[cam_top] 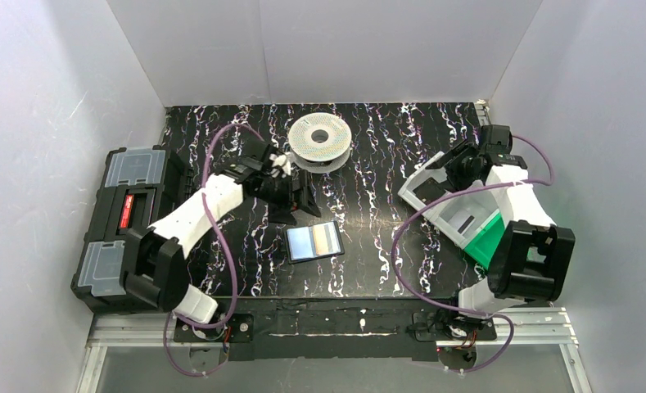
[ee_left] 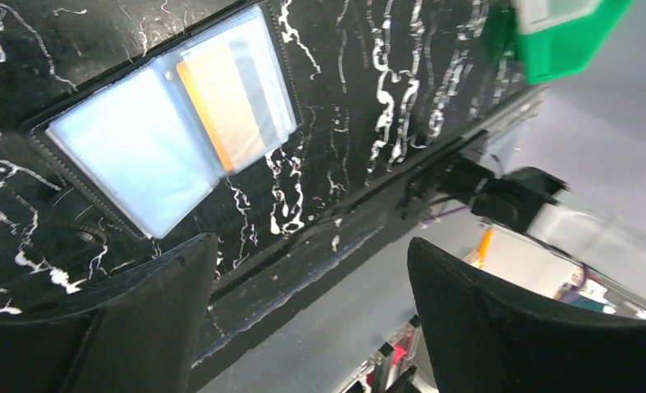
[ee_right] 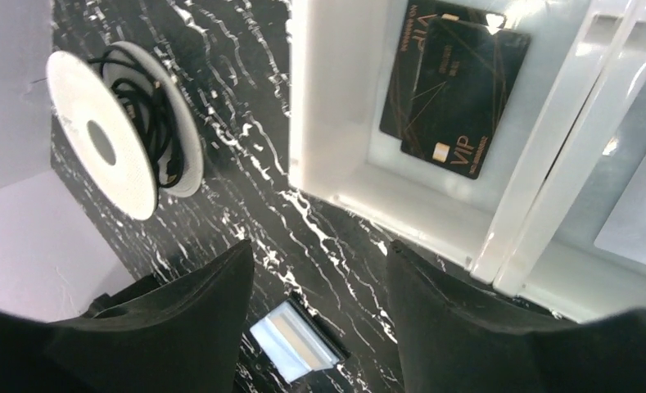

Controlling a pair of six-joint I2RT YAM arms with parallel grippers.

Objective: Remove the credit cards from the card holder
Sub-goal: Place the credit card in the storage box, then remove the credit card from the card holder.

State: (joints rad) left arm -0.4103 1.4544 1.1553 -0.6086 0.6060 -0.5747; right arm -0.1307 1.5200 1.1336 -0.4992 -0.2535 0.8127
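Item: card removal, part done by the look of it. Nearest on the bench (cam_top: 368, 270) lies the card holder (cam_top: 314, 242), opened flat, its clear sleeves up; an orange card (ee_left: 221, 110) is seen seated in the right-hand sleeve, with what may be a paler card (ee_left: 266, 78) tucked behind it. Just beyond is hung the left end effector (ee_left: 309, 270), fingers spread, nothing pinched. Further right, the right end effector (ee_right: 318, 254) is held over the white tray (ee_right: 327, 123), likewise spread and empty; two black VIP cards (ee_right: 458, 90) are laid in that tray, overlapping. Farthest, a filament spool (cam_top: 319, 139). Hazards noted: the holder is unpinned, so it could be dragged or folded shut if a card is pulled without the case being held down; the slick sleeve film could be pinched together with, or instead of, the card; two stacked cards could be drawn out as one and one dropped; a thin flat card could slip from the fingertips.
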